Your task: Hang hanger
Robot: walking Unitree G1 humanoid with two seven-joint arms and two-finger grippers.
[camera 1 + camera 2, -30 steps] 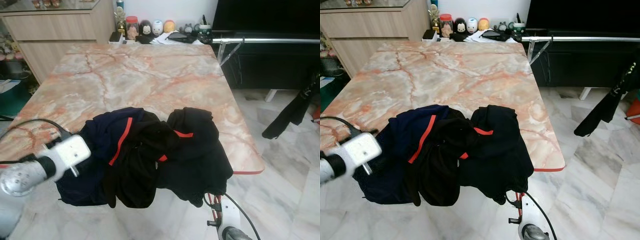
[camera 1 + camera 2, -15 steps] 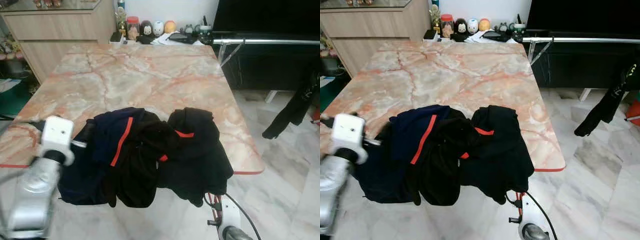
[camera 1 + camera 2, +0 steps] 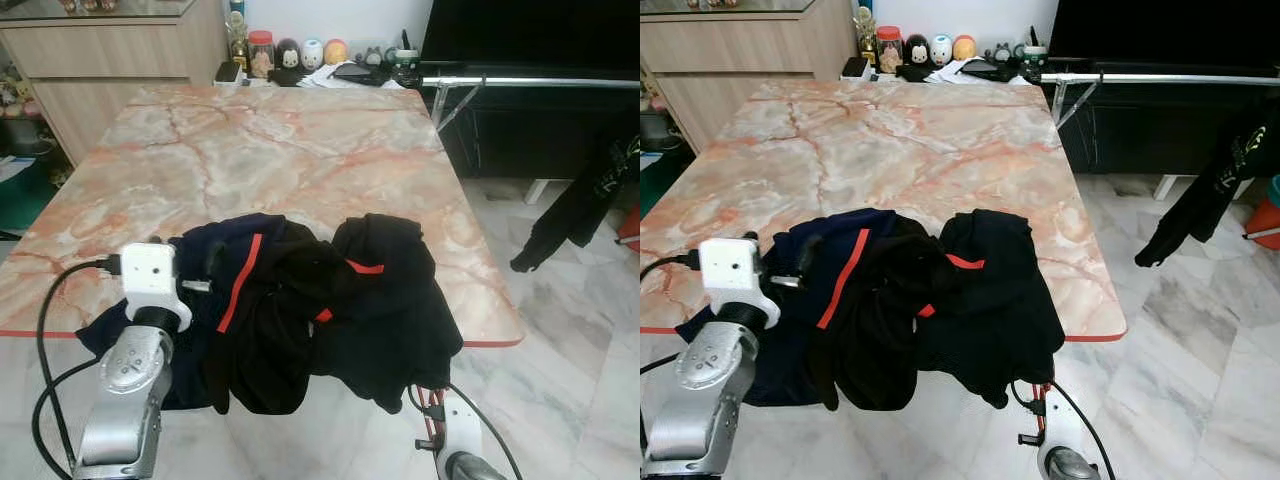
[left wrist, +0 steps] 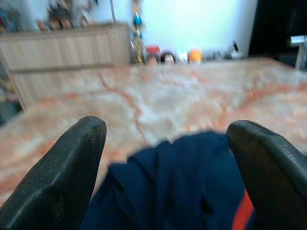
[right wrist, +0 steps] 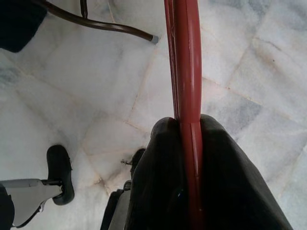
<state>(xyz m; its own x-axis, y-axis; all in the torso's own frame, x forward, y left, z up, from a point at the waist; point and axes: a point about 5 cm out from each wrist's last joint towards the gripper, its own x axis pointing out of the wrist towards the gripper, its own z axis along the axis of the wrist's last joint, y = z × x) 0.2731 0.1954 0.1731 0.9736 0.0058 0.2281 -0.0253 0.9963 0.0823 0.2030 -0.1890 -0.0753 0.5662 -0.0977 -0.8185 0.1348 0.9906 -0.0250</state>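
Clothes point(image 3: 310, 310), dark with red stripes, are lying heaped at the near edge of the marble table point(image 3: 290, 150), spilling over it at about 6 o'clock. Left gripper point(image 4: 165, 167) is hovering at the heap's 9 o'clock side, its fingers point(image 4: 72, 167) spread apart with nothing between them; the wrist view is showing navy cloth point(image 4: 192, 182) lying just beyond the tips. Left arm point(image 3: 130, 390) is rising from the 7 o'clock corner, with a black cable point(image 3: 50, 330) looping beside it.

Right gripper point(image 5: 189, 143) is sitting low under the table edge at about 5 o'clock, fingers point(image 5: 153, 182) clenched on a red hanger point(image 5: 184, 72), whose bar is running straight out between them above the marble floor point(image 5: 72, 86). In the head views, only a bit of the red hanger point(image 3: 432, 405) and the right arm point(image 3: 455, 445) are peeking out below the heap.

Jars and figurines point(image 3: 300, 52) are standing at the table's 12 o'clock end. A dark garment point(image 3: 575, 205) is hanging at 3 o'clock, well apart from the table.
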